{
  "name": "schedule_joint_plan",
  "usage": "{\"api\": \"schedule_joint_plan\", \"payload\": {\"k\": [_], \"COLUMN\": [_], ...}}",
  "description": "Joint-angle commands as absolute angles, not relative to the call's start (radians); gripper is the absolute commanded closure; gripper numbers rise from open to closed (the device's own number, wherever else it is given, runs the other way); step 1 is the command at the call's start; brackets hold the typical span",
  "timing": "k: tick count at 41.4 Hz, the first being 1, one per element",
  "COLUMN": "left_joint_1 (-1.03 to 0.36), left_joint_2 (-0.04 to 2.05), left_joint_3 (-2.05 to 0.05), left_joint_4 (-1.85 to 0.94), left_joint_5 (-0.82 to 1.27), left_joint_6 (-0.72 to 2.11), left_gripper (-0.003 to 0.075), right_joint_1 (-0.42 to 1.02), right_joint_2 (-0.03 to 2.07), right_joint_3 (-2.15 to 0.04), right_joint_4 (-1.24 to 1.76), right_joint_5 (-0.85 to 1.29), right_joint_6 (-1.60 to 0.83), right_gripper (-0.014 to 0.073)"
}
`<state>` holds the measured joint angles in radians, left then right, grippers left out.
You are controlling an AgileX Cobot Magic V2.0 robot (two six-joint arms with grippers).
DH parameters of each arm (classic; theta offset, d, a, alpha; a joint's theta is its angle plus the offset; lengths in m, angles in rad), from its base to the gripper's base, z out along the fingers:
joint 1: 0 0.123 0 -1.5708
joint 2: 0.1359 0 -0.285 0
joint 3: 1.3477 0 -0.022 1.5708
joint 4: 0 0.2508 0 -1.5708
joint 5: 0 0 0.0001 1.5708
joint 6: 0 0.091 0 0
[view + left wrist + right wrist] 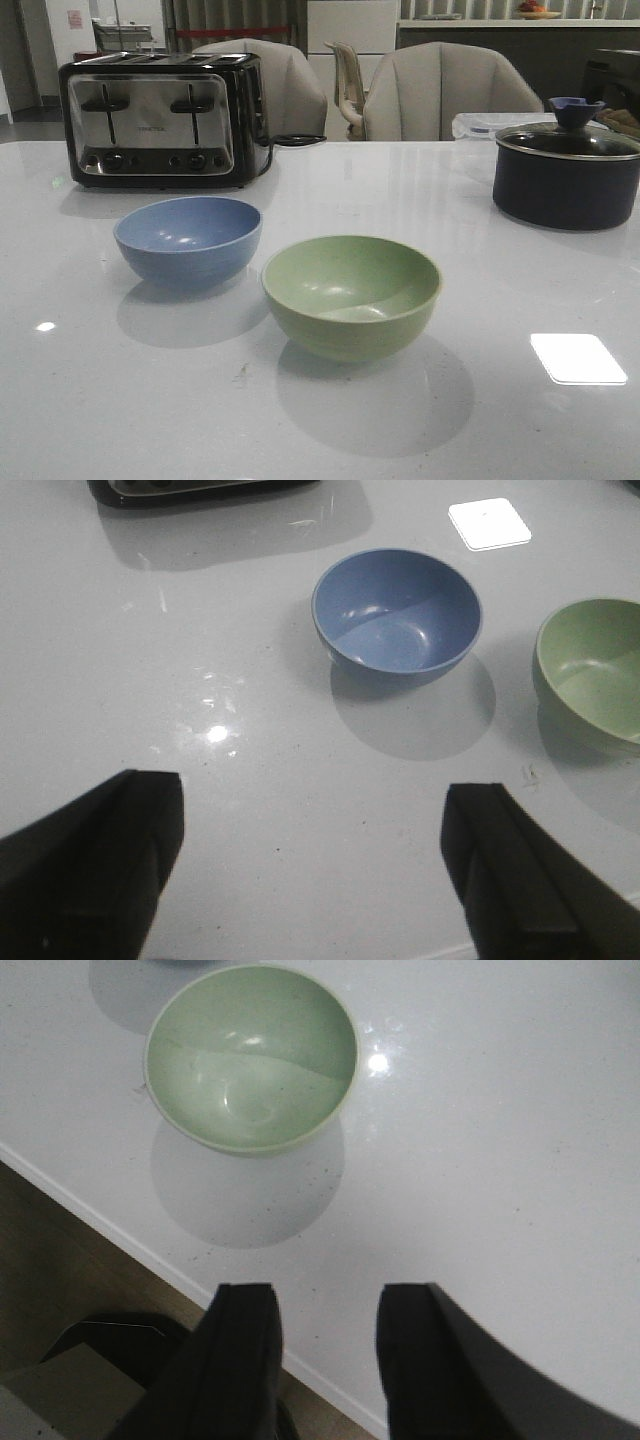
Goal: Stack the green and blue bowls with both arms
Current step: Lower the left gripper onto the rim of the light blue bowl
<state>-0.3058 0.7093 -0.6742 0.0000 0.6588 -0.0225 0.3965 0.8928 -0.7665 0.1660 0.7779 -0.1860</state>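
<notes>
Blue bowl [188, 238] and green bowl [351, 295] sit upright and apart near the table's [560, 290] front edge, unstacked, while left gripper [312, 865] and right gripper [328, 1360] hover open and empty, ready to approach.

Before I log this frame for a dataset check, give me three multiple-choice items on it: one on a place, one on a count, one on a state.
1. Seen from the front, where is the blue bowl relative to the green bowl?
A. Inside it
B. To its left, apart
C. To its right, touching

2. How many bowls are on the table?
A. Two
B. Three
C. Four

3. What is the left gripper doing?
A. Shut on the blue bowl
B. Shut on the pot lid
C. Open, holding nothing

Answers: B, bare table shows between them; A, one blue and one green; C, its fingers stand wide apart over bare table.
</notes>
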Motion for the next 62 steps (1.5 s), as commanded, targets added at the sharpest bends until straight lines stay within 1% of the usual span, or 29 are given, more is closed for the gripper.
{"api": "schedule_joint_plan", "payload": {"k": [1,17,29,38,49,52,56,62], "left_joint_1": [-0.315,-0.315,-0.315,-0.315,-0.315,-0.315,-0.315,-0.315], "left_joint_2": [0.807,1.302,1.621,1.812,1.92,1.93,1.939,1.941], "left_joint_3": [-0.765,-1.08,-1.304,-1.425,-1.452,-1.452,-1.452,-1.452], "left_joint_4": [0.0,0.0,0.0,-0.012,-0.012,-0.012,-0.012,-0.014], "left_joint_5": [0.581,0.661,0.673,0.673,0.659,0.659,0.659,0.654], "left_joint_6": [-0.022,-0.022,-0.022,-0.022,-0.022,-0.022,-0.022,-0.022], "left_gripper": [0.0136,0.0136,0.0136,0.0136,0.0143,0.0183,0.0282,0.0409], "right_joint_1": [0.397,0.397,0.397,0.397,0.397,0.397,0.397,0.397], "right_joint_2": [0.858,0.862,0.862,0.862,0.862,0.862,0.862,0.862], "right_joint_3": [-0.777,-0.777,-0.777,-0.777,-0.777,-0.777,-0.777,-0.777], "right_joint_4": [0.166,0.17,0.17,0.17,0.17,0.17,0.17,0.17], "right_joint_5": [0.719,0.757,0.758,0.758,0.758,0.758,0.758,0.758], "right_joint_6": [-0.197,-0.197,-0.197,-0.197,-0.197,-0.197,-0.197,-0.197], "right_gripper": [0.0227,0.0227,0.0227,0.0227,0.0227,0.0227,0.0227,0.0227]}}
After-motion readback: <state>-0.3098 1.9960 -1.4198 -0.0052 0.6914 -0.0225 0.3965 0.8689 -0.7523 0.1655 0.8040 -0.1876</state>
